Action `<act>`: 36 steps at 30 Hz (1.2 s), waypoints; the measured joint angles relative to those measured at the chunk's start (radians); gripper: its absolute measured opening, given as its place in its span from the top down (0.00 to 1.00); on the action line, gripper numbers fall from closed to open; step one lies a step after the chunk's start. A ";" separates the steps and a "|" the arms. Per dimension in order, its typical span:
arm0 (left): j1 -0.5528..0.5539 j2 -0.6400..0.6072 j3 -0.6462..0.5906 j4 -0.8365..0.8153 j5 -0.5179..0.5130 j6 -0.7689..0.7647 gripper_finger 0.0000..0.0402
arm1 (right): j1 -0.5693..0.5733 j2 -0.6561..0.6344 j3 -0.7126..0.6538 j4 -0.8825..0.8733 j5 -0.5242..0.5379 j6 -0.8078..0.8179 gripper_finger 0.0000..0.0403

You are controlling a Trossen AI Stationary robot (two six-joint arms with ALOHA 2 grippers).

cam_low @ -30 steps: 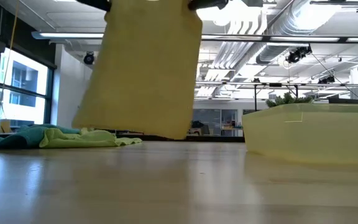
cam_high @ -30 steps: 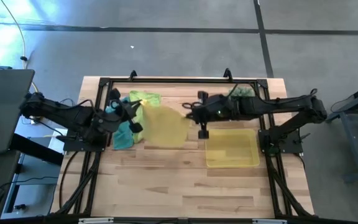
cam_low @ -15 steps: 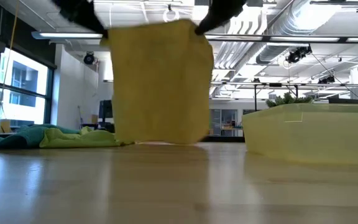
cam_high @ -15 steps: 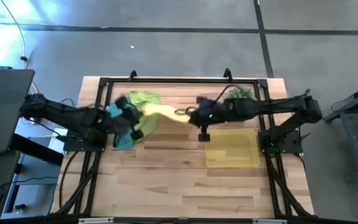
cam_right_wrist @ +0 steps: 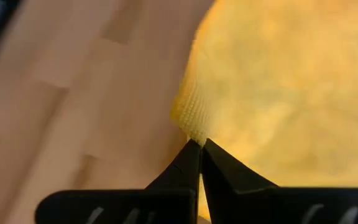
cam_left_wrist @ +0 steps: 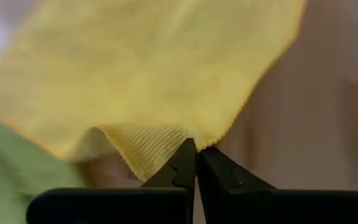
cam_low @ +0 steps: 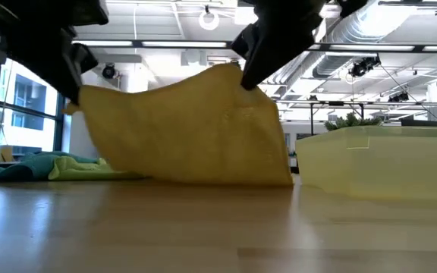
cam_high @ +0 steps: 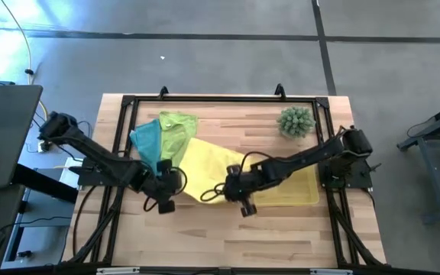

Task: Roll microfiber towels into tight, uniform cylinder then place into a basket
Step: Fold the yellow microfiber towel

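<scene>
Two grippers pinch the yellow towel [cam_high: 205,164] by adjacent corners, left gripper [cam_high: 168,186] and right gripper [cam_high: 228,189] both clamped on its edge. Towel drapes on the bench [cam_high: 205,229] beside the basket [cam_high: 300,195]; teal towel [cam_high: 147,141] and green towel [cam_high: 176,126] lie behind it.

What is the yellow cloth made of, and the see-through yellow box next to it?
The yellow towel looks like soft woven microfiber: fine ribbed threads show at its pinched corner, and it drapes limply between the left tool and the right tool. The basket is probably plastic: stiff straight walls, smooth, and light glows through them.
</scene>
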 joint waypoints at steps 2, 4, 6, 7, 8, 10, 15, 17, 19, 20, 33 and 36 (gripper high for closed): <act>-0.024 0.006 0.000 0.004 0.032 -0.032 1.00 | 0.006 0.013 0.000 0.005 -0.039 0.021 1.00; -0.044 0.005 0.000 0.004 0.032 -0.060 1.00 | 0.006 0.030 0.000 0.003 -0.057 0.060 1.00; -0.055 0.005 0.000 0.004 0.031 -0.090 1.00 | 0.007 0.039 0.000 -0.001 -0.060 0.092 0.99; -0.059 0.005 0.000 0.005 0.031 -0.108 1.00 | 0.011 0.042 0.000 0.000 -0.066 0.104 0.98; -0.063 0.005 0.000 0.007 0.033 -0.128 1.00 | 0.015 0.043 0.000 0.001 -0.072 0.108 0.96; -0.070 0.005 0.000 0.006 0.054 -0.164 1.00 | 0.031 0.043 0.000 0.005 -0.072 0.126 0.91; -0.095 0.036 0.000 0.024 0.114 -0.225 1.00 | 0.071 0.039 0.000 -0.019 -0.077 0.195 0.75; -0.099 0.059 0.001 0.060 0.145 -0.237 1.00 | 0.086 0.033 0.000 -0.099 -0.076 0.224 0.69; -0.100 0.090 0.001 0.091 0.181 -0.245 1.00 | 0.102 0.028 -0.001 -0.167 -0.075 0.239 0.66; -0.100 0.107 0.001 0.119 0.198 -0.245 1.00 | 0.114 0.028 -0.001 -0.167 -0.069 0.237 0.65; -0.118 0.182 0.001 0.177 0.345 -0.289 1.00 | 0.183 0.062 -0.128 0.207 0.032 0.217 0.79; -0.125 0.182 0.001 0.168 0.345 -0.289 1.00 | 0.196 0.057 -0.259 0.451 0.004 0.329 0.80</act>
